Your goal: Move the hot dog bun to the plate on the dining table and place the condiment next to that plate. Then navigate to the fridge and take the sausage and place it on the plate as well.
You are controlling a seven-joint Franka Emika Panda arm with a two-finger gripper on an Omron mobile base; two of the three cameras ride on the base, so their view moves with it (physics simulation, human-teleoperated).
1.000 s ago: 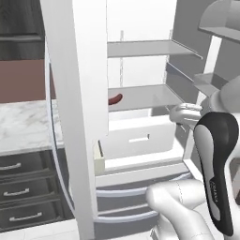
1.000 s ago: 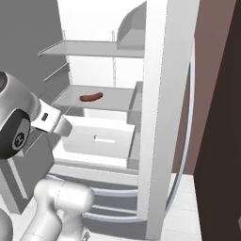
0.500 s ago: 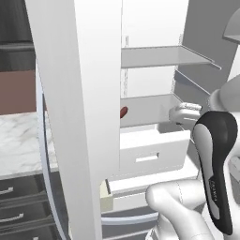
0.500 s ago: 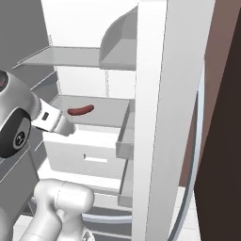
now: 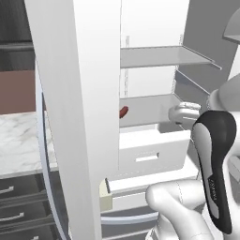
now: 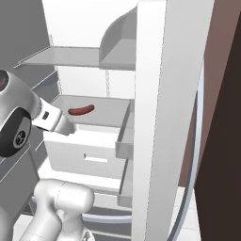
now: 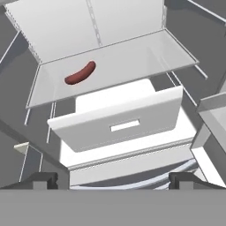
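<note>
Claw (image 7: 113, 178) spread to full width, fingertips (image 7: 42, 179) far apart at the bottom of the hand view; nothing held, nothing touched. Positioned in front of the open fridge (image 6: 155, 117), facing the interior. Up and left of the claw: sausage (image 7: 80, 73), dark red-brown, slightly curved, lying flat on the glass shelf (image 7: 132, 57), well apart from both fingertips. Directly ahead, between claw and shelf: white drawer (image 7: 117, 121) pulled forward, slot handle facing the claw. Further right: shelf bare to its edge. In the right base view, sausage (image 6: 81, 110) on the same shelf, just beyond the wrist.
</note>
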